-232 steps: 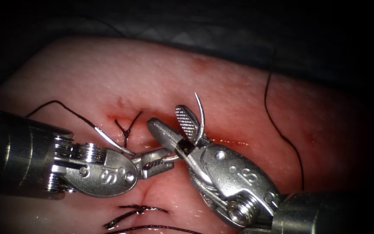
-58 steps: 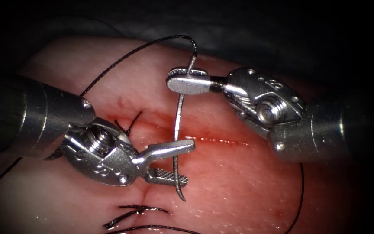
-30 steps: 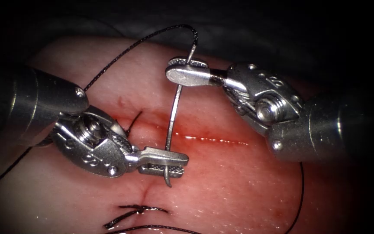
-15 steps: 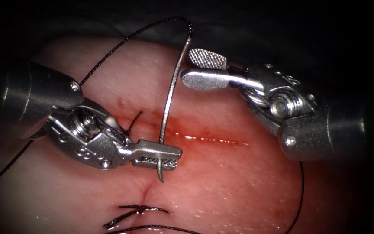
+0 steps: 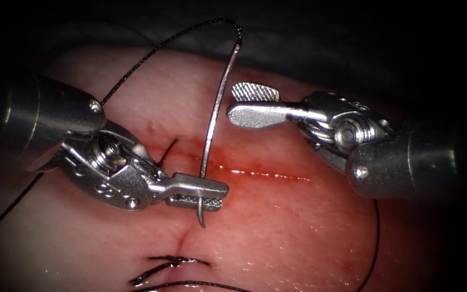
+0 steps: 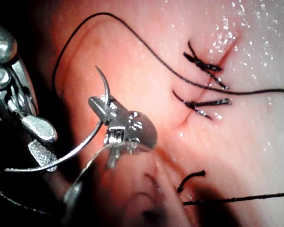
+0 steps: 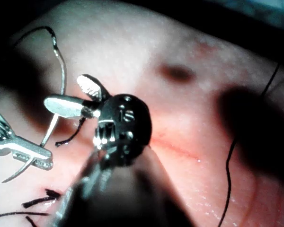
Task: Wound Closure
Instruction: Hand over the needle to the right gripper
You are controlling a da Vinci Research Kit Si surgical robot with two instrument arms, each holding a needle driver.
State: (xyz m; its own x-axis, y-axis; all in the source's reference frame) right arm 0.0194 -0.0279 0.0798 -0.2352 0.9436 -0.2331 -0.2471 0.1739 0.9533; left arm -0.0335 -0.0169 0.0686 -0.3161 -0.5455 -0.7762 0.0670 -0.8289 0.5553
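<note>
Pale pink tissue (image 5: pixel 309 238) fills the bench scene, its cut (image 5: pixel 266 174) glistening with red fluid (image 5: pixel 244 162). Above it, clear of the flesh, stands the needle (image 5: pixel 212 135), nearly upright. The left tool (image 5: pixel 201 194) has its jaws clamped on the needle close to the sharp point, which pokes out just below those jaws (the same grip shows from the left wrist view, needle (image 6: pixel 85 142) in left tool (image 6: pixel 102 106)). The needle's blunt end rises well above this tool, and from it the thread (image 5: pixel 152 51) arcs away behind the left tool's shaft toward the left of the cut. Just right of the needle's upper curve waits the right tool (image 5: pixel 244 105), its jaws parted and holding nothing, not touching the steel. Below the left tool lie finished stitches (image 5: pixel 168 265) with short dark ends; another knot (image 5: pixel 163 154) sits just behind its wrist. More thread (image 5: pixel 377 238) trails down under the right tool.
</note>
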